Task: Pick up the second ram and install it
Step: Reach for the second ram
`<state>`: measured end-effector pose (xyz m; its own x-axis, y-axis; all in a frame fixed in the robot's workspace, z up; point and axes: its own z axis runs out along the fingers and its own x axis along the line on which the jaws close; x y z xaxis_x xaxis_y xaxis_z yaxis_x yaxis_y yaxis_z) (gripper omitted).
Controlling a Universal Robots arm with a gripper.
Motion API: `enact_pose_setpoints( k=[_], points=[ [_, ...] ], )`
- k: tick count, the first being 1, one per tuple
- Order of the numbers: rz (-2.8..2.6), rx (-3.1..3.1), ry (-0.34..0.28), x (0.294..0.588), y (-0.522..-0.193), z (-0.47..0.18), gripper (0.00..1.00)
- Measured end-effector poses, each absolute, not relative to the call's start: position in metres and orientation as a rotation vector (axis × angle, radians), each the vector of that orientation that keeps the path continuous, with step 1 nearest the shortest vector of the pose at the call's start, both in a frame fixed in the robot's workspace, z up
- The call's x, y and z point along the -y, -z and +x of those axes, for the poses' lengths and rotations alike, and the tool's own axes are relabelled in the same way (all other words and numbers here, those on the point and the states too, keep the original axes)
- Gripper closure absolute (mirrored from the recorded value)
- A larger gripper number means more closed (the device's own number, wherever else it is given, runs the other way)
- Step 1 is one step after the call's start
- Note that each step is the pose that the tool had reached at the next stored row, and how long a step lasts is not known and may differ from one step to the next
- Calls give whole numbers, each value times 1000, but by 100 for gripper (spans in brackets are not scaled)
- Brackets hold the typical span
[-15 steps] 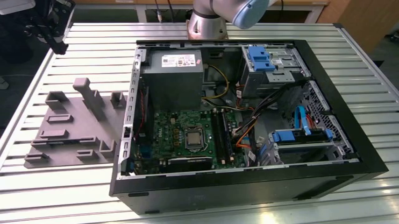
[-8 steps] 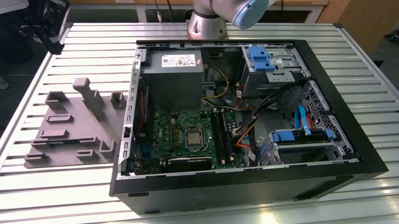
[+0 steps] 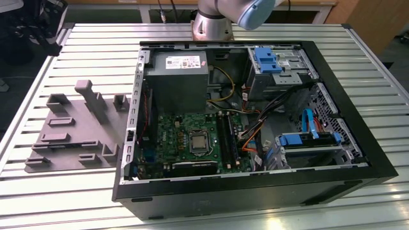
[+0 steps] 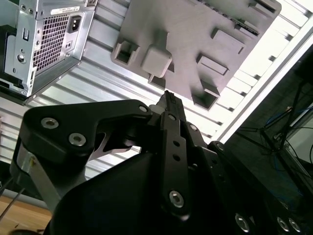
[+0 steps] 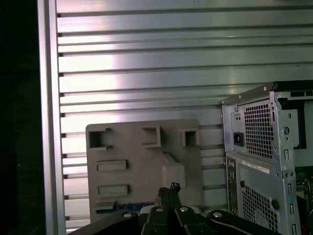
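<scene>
Second wrist view: end effector (image 4: 168, 96) pressed together, hovering over grey fixture plate (image 4: 195, 24)

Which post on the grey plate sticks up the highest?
The tall post in the middle of the grey plate's far row in the exterior view; the posts either side of it are clearly shorter.

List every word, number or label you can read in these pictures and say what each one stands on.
No text here can be read.
White label on the power supply, exterior view: print too small to read.
Strip label on the computer case's rear panel, first wrist view: blurred and unreadable.
Motherboard: markings too small to read.
Grey fixture plate: no text visible on it.
</scene>
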<state>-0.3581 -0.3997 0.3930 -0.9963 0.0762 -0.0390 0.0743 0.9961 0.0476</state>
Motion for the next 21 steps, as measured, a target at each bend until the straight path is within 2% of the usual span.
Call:
enact_pose_setpoints(
  k=[21],
  points=[
    [117,-3098,-72,404,-392,-364,89]
  ],
)
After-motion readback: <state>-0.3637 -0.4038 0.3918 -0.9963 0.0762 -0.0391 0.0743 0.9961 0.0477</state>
